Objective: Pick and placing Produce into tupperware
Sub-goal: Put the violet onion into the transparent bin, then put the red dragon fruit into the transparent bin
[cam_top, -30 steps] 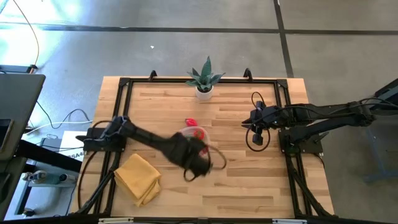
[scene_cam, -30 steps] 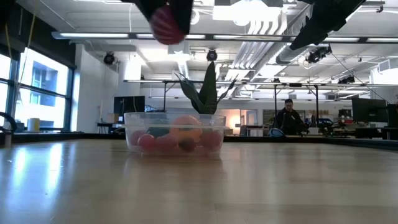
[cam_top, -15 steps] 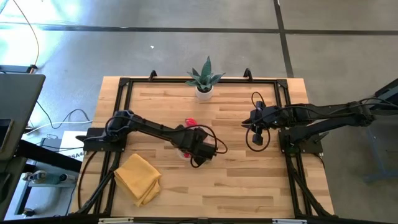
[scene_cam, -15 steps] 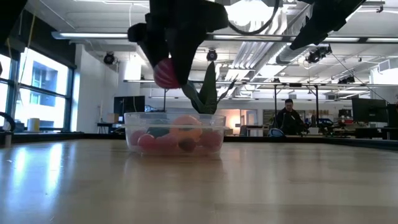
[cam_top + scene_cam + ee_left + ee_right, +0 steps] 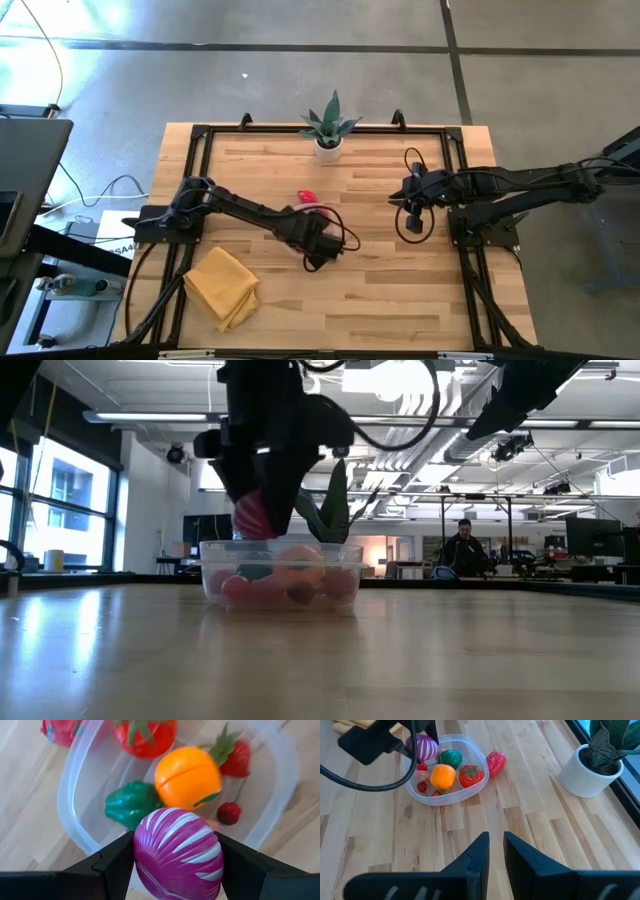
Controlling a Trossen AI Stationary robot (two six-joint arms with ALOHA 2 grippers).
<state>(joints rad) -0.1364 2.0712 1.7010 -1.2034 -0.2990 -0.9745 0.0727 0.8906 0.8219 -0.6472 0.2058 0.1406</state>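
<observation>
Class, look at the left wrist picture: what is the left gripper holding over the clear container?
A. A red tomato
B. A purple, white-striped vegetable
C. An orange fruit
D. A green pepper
B: the left gripper is shut on the purple, white-striped vegetable, held above the clear container, while the orange fruit, tomato and green pepper lie inside it.

Your high view looks straight down on the whole tabletop (image 5: 380,290). Your low view sits at tabletop level, facing level across into the room behind. Your left wrist view hangs close above the tupperware (image 5: 75,815). Your right wrist view faces it from well apart. All four views share the tupperware; high, low and right wrist views share the potted plant (image 5: 329,128).
</observation>
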